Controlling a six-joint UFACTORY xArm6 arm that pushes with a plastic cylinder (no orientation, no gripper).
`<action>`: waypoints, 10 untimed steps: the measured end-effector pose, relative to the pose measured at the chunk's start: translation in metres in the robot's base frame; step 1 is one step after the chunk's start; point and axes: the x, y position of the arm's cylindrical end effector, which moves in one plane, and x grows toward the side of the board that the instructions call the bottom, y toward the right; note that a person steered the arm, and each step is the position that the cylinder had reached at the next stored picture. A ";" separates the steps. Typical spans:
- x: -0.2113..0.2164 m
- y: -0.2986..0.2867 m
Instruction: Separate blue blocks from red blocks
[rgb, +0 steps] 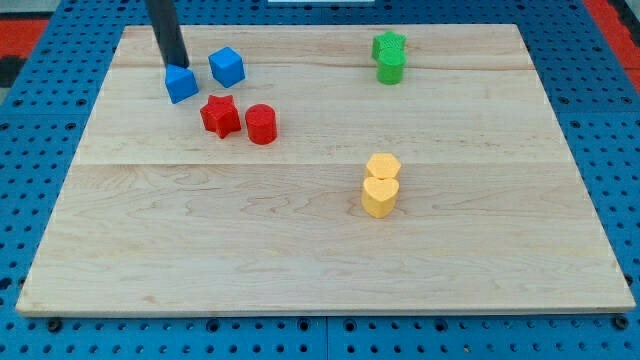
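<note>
Camera view, one frame. Landmark: red star (219, 115), in the upper-left part of the board (300, 250).

Task blocks:
- red star: star outline clear, saturated red, sits flat.
- red cylinder (261, 124): just right of the star, a bit toward the view's bottom. Narrow gap, can't tell if they touch.
- blue cube (227, 66): above the star, slightly right. Tilted look, one corner facing the camera. Apart from the star.
- blue block (181, 84): above-left of the star, near it but not touching. Wedge or cube, can't tell; the rod's tip is behind its top edge.
- The two blues sit close together with a small gap; both lie on the star's top side, both reds below them.

Rod/tip:
- rod (166, 32) comes down from the view's top edge, upper end cut off by the frame.
- my tip (177, 66) is above-left of the star, behind the blue block's top edge, apparently touching it. Exact contact is hard to confirm from this angle.
- No pincer on this arm, just a bare rod; nothing is held, so there is no opening to report.

Others:
- green blocks (389, 57): far right of the star, near the board's top edge. Two pieces pressed together, shapes blurred, can't separate them.
- yellow blocks (381, 184): right of and below the star, well apart. Two touching; lower one looks heart-shaped, upper one roughly hexagonal, not certain.

Board's edges sit on a blue pegboard (40, 200).
</note>
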 end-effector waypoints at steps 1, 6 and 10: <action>0.025 -0.018; 0.068 0.058; 0.078 0.120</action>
